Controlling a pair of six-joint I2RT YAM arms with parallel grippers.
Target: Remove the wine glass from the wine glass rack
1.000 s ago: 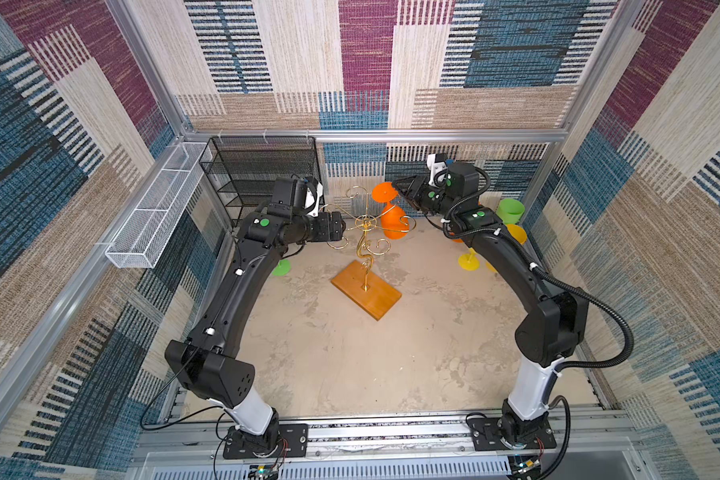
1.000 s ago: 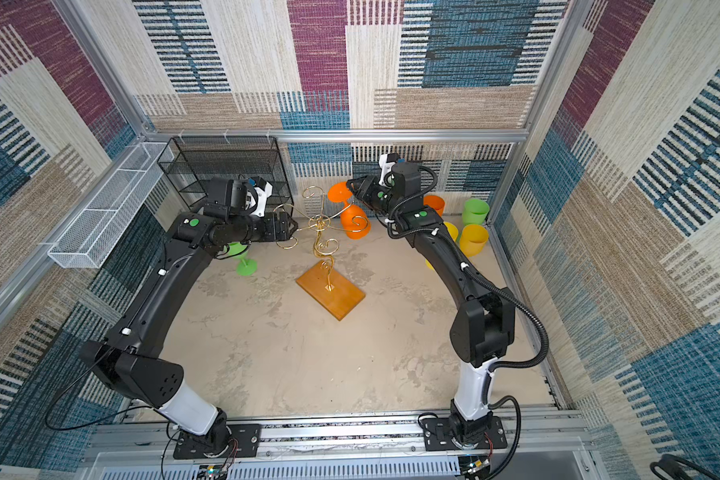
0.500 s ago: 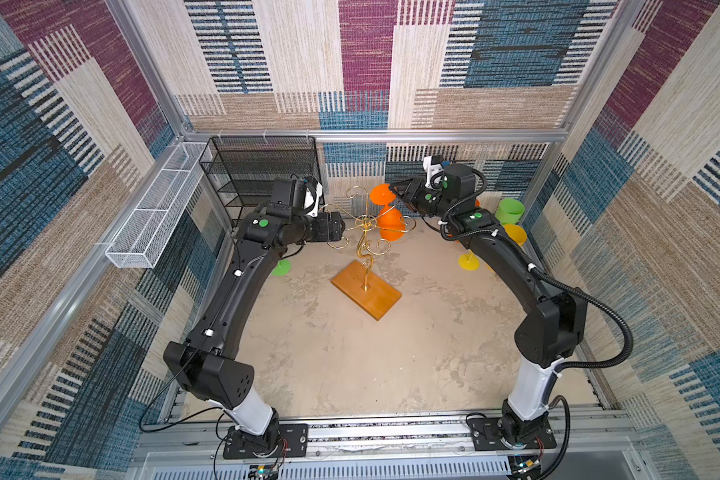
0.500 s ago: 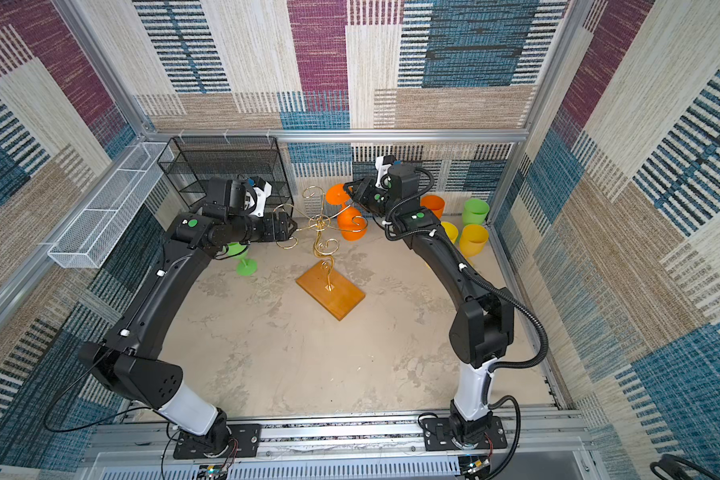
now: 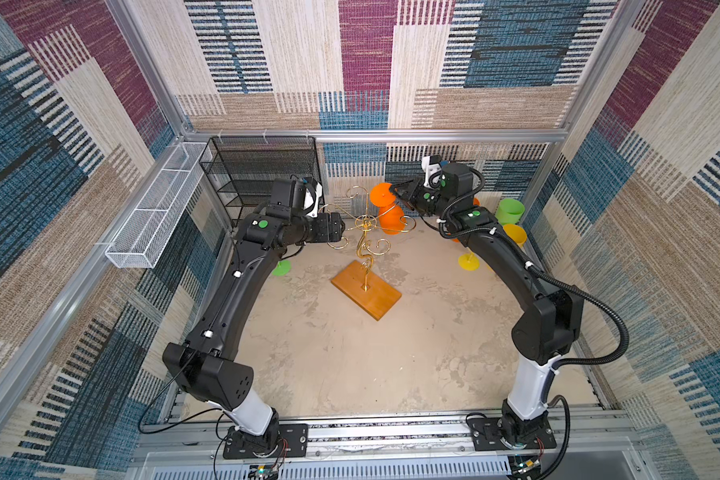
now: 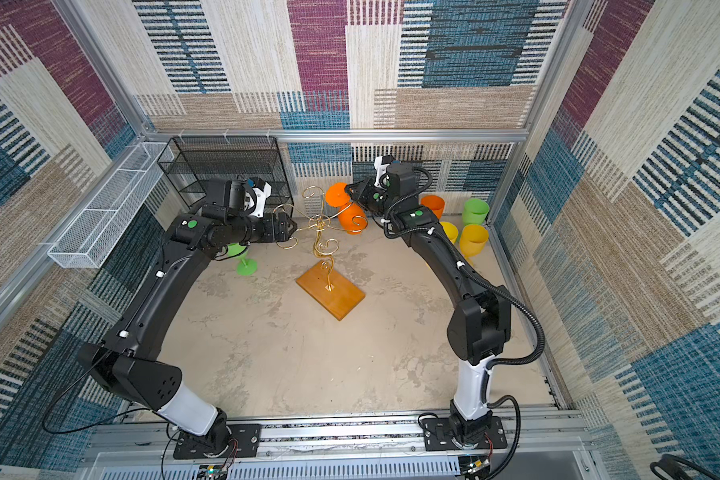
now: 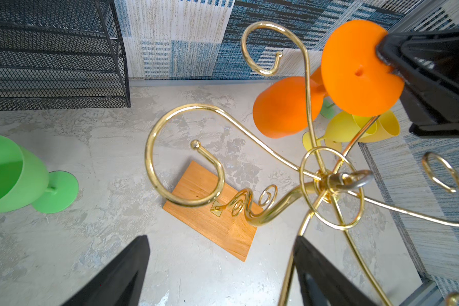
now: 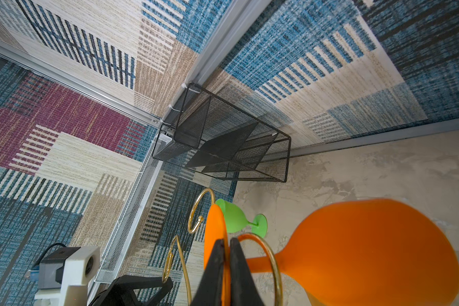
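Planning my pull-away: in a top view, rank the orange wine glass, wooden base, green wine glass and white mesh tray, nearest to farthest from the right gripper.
From the right gripper:
1. orange wine glass, foot in its jaws.
2. wooden base, below, mid-floor.
3. green wine glass, floor, left side.
4. white mesh tray, far left wall.

We see bright, even light and soft shadows; our wrist views bend at the edges, and the near orange wine glass looks blurred.
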